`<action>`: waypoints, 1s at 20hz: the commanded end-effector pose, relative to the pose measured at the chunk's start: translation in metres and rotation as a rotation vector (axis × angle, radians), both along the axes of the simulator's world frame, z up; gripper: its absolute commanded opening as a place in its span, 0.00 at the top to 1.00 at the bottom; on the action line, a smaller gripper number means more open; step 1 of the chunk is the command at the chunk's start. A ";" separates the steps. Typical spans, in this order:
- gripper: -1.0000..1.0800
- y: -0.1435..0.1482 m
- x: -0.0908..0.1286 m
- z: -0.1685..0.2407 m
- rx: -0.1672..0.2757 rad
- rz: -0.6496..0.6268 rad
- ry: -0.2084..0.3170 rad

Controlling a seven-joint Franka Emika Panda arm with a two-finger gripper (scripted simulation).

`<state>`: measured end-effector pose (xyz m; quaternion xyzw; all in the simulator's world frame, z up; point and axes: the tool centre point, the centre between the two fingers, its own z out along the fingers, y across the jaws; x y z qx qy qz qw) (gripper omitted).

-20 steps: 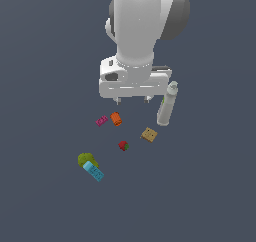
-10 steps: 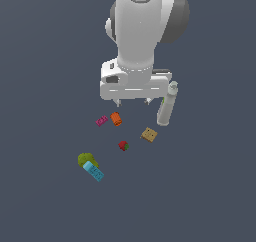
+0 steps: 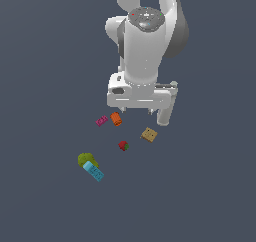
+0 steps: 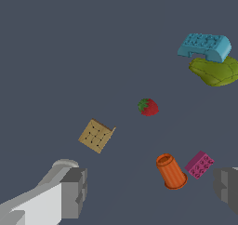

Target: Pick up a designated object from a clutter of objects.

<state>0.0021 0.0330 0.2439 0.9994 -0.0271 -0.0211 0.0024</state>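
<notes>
In the exterior view your hand (image 3: 137, 112) sits above centre and hides part of the white bottle (image 3: 164, 117); its cap, right side and lower end show. The wrist view cuts both fingers (image 4: 73, 191) at the frame edge; they stand wide apart, holding nothing. Left to right on the tabletop (image 3: 45, 86) you have one each: green lump (image 3: 85, 159), light-blue bar (image 3: 94, 171), magenta brick (image 3: 102, 120), orange block (image 3: 116, 119), strawberry (image 3: 123, 145), tan square (image 3: 149, 134). The tan square lies flat right of centre, corners diamond-wise, no long axis.

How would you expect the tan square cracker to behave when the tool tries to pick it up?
The tan square cracker looks thin and flat on the floor, so its edges probably offer little grip height. It seems rigid, and unlikely to roll. Nothing touches it, so a nudge would likely slide it.
</notes>
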 end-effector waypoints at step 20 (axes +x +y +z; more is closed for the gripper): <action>0.04 0.056 -0.013 -0.138 -0.009 -0.420 -0.032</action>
